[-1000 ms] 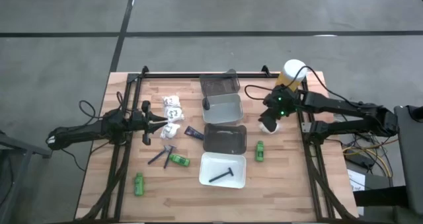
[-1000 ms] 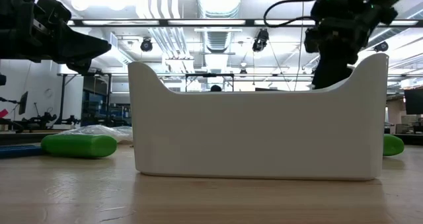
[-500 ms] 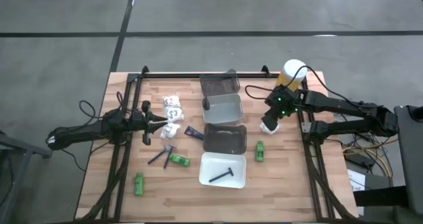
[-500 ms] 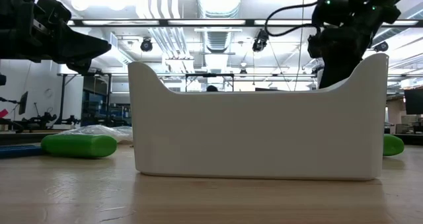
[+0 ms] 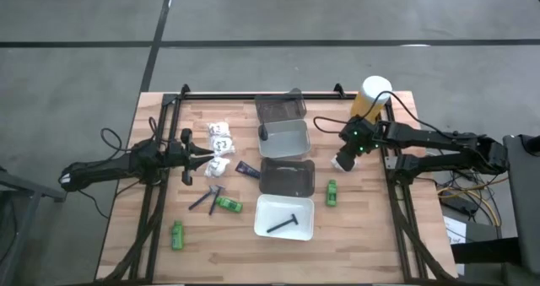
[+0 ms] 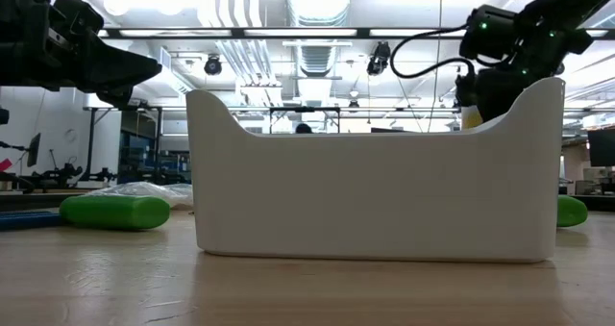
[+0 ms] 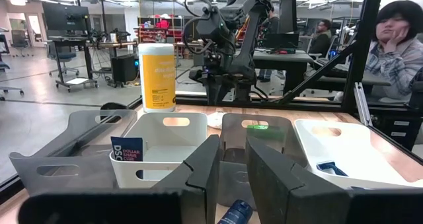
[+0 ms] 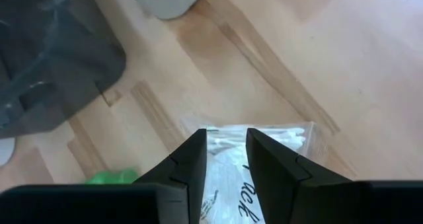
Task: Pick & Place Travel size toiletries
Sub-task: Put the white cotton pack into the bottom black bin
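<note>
Wooden bench (image 5: pixel 371 227) under bright lab lights, and I've got my right tool (image 8: pixel 223 159) down over a white crinkly packet (image 8: pixel 271 141) near the right edge, just out from the big yellow container (image 5: pixel 372 96) at the far right corner. Its fingers straddle the packet's middle with a narrow gap between them; I can't yet call that a firm pinch. I'd judge this packet very light and soft, with slick film that will crumple and slide, so I want to bite across the bunched middle, not a loose corner. It looks to hold thin white sticks, so nothing fragile. A green bottle (image 5: pixel 332 192) lies nearer the front, beside the grey tray (image 5: pixel 287 178).

My left tool (image 7: pixel 232 179) waits by the left edge, fingers a narrow gap apart on nothing, facing more white packets (image 5: pixel 221 137). A dark tube (image 5: pixel 247 169), two razors and two more green bottles (image 5: pixel 228 204) sit left of the trays. One razor (image 5: pixel 283 224) lies in the white tray (image 5: pixel 264 206).
</note>
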`<state>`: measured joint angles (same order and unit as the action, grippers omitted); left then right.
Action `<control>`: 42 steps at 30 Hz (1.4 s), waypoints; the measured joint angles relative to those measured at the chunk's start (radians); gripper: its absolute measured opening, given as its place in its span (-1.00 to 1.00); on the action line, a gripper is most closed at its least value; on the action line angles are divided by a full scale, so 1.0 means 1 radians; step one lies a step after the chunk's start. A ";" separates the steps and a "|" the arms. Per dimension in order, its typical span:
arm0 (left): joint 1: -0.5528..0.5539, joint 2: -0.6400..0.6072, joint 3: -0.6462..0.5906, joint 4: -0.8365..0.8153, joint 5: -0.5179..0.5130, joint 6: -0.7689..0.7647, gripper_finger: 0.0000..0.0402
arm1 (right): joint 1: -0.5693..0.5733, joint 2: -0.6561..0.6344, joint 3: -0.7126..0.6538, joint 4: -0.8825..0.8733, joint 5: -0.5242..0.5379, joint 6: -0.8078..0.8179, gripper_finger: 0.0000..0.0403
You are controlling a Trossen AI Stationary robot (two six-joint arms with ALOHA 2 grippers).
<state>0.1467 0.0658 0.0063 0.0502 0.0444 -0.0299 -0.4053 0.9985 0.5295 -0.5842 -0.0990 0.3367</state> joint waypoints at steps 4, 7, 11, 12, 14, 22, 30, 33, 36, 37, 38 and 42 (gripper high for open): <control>0.000 0.000 0.000 0.000 0.000 0.000 -0.61 | 0.000 0.003 -0.007 -0.003 -0.002 -0.001 -0.54; 0.000 0.000 0.000 0.000 0.000 0.000 -0.61 | 0.000 0.013 -0.006 -0.003 -0.029 -0.016 -0.56; 0.000 0.000 0.000 0.000 0.000 0.000 -0.61 | -0.001 0.040 0.005 -0.003 -0.081 -0.031 -0.57; 0.000 0.000 0.000 0.000 0.000 0.000 -0.61 | -0.001 0.049 0.006 -0.003 -0.082 -0.034 -0.56; 0.000 0.000 0.000 0.000 0.000 0.000 -0.61 | 0.001 0.063 0.011 -0.007 -0.082 -0.046 -0.54; 0.000 0.000 0.000 0.000 0.000 0.000 -0.61 | 0.054 0.118 0.080 -0.033 -0.081 -0.090 -0.43; 0.000 0.000 0.000 0.000 0.000 0.000 -0.61 | 0.057 0.218 0.114 -0.102 0.034 -0.107 -0.22; 0.000 0.000 0.000 0.000 0.000 0.000 -0.61 | 0.065 0.254 0.133 -0.101 0.050 -0.082 -0.12; 0.000 0.000 0.000 0.000 0.000 0.000 -0.61 | 0.080 0.283 0.148 -0.101 0.050 -0.059 -0.02; 0.000 0.000 0.000 0.000 0.000 0.000 -0.61 | 0.085 0.290 0.150 -0.101 0.049 -0.059 0.01; 0.000 0.000 0.000 0.000 0.000 0.000 -0.61 | 0.090 0.295 0.150 -0.102 0.050 -0.059 0.03; 0.000 0.000 0.000 0.000 0.000 0.000 -0.61 | 0.107 0.308 0.133 -0.109 0.052 -0.056 0.09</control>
<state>0.1467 0.0662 0.0059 0.0502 0.0448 -0.0303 -0.2983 1.3068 0.6622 -0.6935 -0.0474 0.2810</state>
